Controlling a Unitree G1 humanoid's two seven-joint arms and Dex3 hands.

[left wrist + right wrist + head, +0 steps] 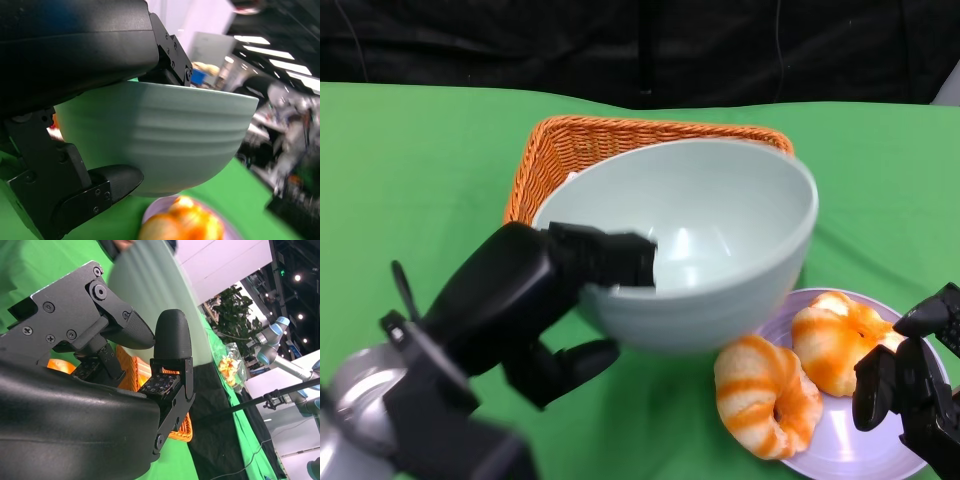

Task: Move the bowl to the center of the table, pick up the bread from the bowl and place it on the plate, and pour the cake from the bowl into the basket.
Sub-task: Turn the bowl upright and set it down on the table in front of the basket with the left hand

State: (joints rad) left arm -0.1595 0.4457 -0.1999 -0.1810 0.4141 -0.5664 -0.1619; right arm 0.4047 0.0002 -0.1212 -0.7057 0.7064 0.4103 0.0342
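From the head view, my left hand point(555, 300) grips the bowl point(720, 260) at its 9 o'clock rim, fingers point(605, 255) hooked inside and the thumb under the wall. The bowl is one, pale blue-green, smooth and glossy inside, and tilted so its mouth faces me; I see nothing in it. It is lifted over the near edge of the one orange wicker basket point(570, 150), which sits at 12 o'clock on the green table point(410, 170). At 5 o'clock lies one lilac plate point(840, 450) carrying two orange-and-cream striped breads point(765, 395), touching each other. My right hand point(910, 385) is just beside the plate at 4 o'clock, fingers nearly closed and holding nothing.

From the right wrist view, my right fingers point(172, 340) are nearly closed with nothing between them; the basket point(182, 427) shows behind them, and the bowl's point(150, 295) pale wall is blurred beyond.

From the left wrist view, the bowl's point(165, 135) outer wall shows faint horizontal ridges. My left thumb point(107, 182) presses beneath it and my fingers point(170, 55) clamp over the rim. A bread point(182, 225) on the plate point(155, 210) lies below the bowl.
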